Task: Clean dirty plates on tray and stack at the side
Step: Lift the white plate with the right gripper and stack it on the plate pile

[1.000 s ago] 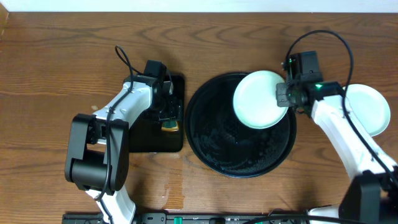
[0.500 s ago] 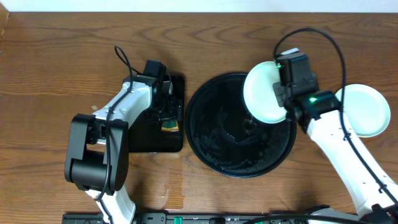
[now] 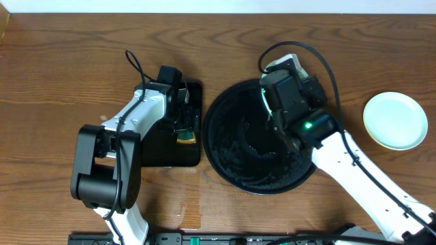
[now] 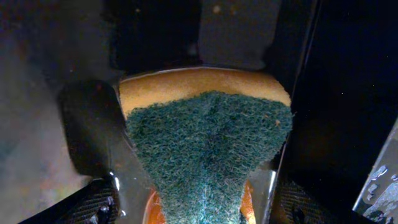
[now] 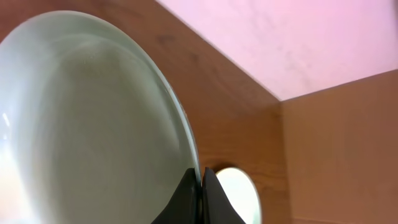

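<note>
Worktop (image 3: 61, 61): brown wood grain, smooth. Round tray (image 3: 231, 167): glossy black with a speckled, wet-looking sheen. Plate (image 5: 87, 124): smooth, pale, softly glossy. Sponge (image 4: 208, 149): coarse green scouring fibre over yellow foam.

The brown wood-grain surface (image 3: 68, 68) carries three things. Left of centre lies a small rectangular black tray (image 3: 158, 153). Just beside it, at the middle, sits a large round glossy black tray (image 3: 235, 146) (raised rim, much the wider of the two). Well apart, near the right edge, a pale mint-white round plate (image 3: 395, 120) rests flat on bare wood.
</note>
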Action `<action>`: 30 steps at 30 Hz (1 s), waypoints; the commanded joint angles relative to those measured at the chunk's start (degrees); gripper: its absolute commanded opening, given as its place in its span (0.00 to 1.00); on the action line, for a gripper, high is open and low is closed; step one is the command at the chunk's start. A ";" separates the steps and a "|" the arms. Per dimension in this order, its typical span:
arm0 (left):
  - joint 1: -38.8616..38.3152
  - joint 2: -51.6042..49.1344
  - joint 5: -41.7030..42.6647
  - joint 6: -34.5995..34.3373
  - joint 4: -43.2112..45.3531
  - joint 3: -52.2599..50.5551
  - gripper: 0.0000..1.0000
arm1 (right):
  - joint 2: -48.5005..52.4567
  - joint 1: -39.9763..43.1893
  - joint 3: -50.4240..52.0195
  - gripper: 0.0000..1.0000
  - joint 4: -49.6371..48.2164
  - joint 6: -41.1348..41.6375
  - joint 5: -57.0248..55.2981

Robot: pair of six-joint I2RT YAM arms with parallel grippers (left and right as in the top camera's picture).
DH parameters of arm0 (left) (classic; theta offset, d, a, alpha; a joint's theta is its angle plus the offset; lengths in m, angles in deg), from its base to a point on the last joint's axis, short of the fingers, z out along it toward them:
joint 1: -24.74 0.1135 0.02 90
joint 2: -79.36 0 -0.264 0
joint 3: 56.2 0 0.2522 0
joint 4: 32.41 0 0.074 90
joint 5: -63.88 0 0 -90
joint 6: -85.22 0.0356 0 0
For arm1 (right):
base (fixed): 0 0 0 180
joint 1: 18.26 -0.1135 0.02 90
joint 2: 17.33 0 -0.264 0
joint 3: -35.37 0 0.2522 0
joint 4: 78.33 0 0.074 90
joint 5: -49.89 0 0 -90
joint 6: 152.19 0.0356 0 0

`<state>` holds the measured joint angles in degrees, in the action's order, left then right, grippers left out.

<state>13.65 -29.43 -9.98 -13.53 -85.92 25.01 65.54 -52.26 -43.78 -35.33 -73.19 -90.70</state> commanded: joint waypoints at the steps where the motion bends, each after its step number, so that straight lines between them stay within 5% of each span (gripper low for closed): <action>1: 0.20 -0.63 -0.55 0.35 -0.26 -0.22 0.84 | -1.14 -1.36 -0.17 0.01 -1.46 -2.40 -7.98; 22: 0.20 -0.63 -0.55 0.35 -0.26 -0.22 0.84 | -1.14 -1.57 -0.17 0.01 -6.16 -3.54 -9.60; 30: 0.20 -0.63 -0.55 0.33 -0.28 -0.22 0.84 | -1.11 2.08 -0.17 0.01 -0.90 12.20 -1.38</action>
<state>13.65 -29.43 -10.03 -13.53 -85.94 25.01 65.52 -52.39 -43.78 -37.50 -69.65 -96.29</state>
